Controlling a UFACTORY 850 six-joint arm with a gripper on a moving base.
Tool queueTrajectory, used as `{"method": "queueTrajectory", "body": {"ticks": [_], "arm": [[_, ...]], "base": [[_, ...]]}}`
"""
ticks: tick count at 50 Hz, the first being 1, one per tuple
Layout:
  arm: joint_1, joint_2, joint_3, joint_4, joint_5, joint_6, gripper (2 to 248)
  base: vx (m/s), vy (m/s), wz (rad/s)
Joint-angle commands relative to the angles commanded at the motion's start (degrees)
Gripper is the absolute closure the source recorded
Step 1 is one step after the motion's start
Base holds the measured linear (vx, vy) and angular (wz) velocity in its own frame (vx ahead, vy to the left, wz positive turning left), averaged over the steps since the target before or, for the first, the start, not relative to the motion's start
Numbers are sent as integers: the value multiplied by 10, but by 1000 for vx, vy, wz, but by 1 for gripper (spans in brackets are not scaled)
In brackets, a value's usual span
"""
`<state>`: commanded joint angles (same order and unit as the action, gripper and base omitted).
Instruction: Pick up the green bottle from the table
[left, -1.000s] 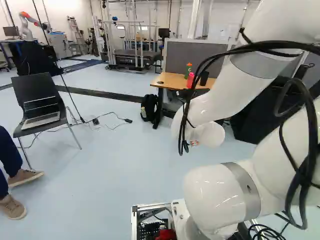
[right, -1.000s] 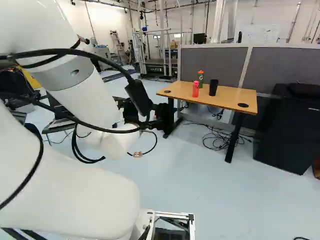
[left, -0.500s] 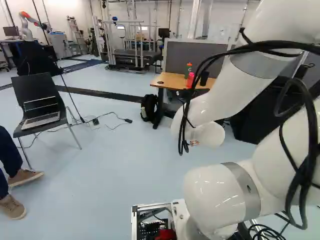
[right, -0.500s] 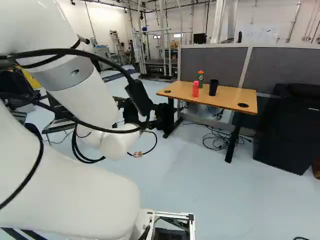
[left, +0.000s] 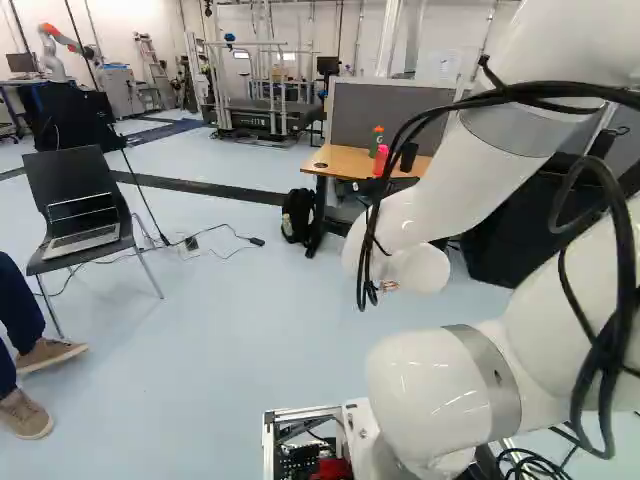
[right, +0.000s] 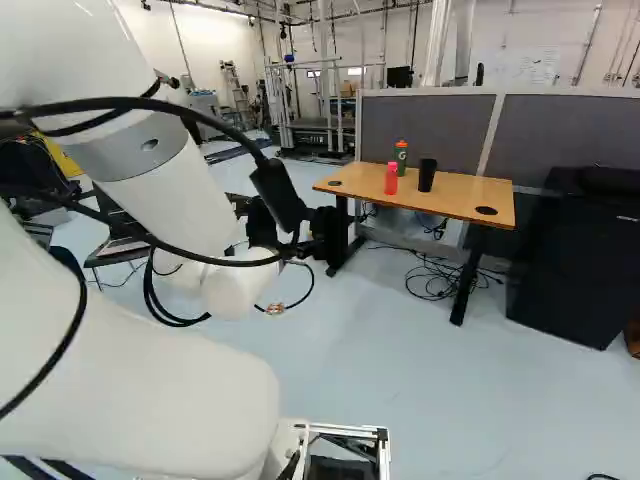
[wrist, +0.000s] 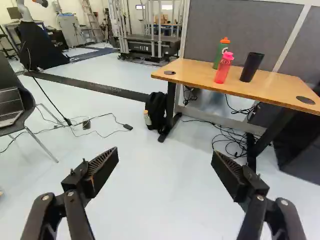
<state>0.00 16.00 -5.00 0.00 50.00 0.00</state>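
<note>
Green bottle (wrist: 219, 53), orange cap, upright on wooden desk (wrist: 186, 73) — pink bottle (wrist: 222, 72) and black tumbler (wrist: 251, 67) near it, gripper (right: 323, 232) well apart, fingers spread wide.

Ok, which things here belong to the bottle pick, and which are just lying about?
For the job:
green bottle
table under it
gripper, open

Just lying about:
pink bottle
black cup
black backpack
laptop on the chair
floor cables
</note>
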Motion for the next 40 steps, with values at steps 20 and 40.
{"method": "queueTrajectory", "body": {"ticks": [20, 40], "arm": [[0, 0, 0, 0, 0, 0, 3], [0, 0, 0, 0, 0, 0, 3]], "base": [[0, 0, 0], [44, 6, -5]]}}
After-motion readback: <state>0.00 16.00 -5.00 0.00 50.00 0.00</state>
